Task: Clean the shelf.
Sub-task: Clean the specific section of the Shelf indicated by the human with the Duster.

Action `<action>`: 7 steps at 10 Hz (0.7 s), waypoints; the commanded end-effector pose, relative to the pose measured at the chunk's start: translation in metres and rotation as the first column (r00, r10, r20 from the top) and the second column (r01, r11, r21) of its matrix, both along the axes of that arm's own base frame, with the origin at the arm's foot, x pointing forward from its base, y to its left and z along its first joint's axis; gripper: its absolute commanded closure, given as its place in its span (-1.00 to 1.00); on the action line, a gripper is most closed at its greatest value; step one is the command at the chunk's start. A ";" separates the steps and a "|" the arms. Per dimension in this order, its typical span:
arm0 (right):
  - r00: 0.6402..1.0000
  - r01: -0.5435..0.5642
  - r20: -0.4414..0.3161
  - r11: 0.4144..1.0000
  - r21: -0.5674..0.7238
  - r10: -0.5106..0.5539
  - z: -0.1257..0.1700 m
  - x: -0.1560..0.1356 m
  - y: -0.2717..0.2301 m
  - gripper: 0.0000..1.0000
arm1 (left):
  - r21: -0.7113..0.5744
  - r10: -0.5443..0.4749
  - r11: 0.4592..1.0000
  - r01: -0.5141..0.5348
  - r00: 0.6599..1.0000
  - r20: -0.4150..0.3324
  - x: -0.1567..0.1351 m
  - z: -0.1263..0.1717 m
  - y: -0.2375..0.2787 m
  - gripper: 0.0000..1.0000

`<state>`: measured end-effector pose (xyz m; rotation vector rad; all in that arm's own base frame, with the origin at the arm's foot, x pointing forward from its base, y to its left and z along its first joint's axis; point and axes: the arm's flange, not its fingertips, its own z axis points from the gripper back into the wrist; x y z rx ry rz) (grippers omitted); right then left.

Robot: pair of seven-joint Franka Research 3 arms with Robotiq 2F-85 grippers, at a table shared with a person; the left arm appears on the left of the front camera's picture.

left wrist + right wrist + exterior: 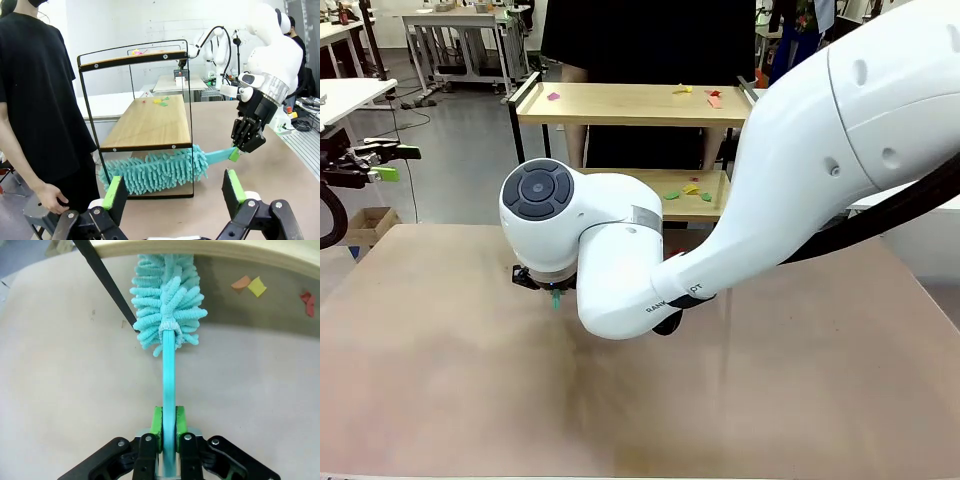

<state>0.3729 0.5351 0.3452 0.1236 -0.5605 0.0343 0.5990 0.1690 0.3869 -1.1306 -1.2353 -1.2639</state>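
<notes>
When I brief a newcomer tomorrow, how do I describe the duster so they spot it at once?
Find the black-framed, two-tier wooden shelf. Under its lower board reaches the duster, its flat handle pinched in the right claw. It is the only fluffy turquoise thing; its neighbours are small flat coloured scraps.

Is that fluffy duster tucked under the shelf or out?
Under: the duster head lies below the lower board of the shelf; its handle sticks out into the right gripper.
</notes>
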 end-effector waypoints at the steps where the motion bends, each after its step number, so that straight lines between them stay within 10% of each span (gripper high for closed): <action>1: 0.999 0.021 -0.034 0.999 0.031 -0.020 -0.008 -0.003 0.004 0.74 | 0.003 -0.003 1.000 0.003 1.000 0.010 -0.001 0.002 0.000 -1.00; 7: 0.999 0.015 -0.047 1.000 0.018 -0.014 -0.012 -0.002 0.003 0.74 | 0.003 -0.003 1.000 0.003 1.000 0.010 -0.001 0.002 0.000 -1.00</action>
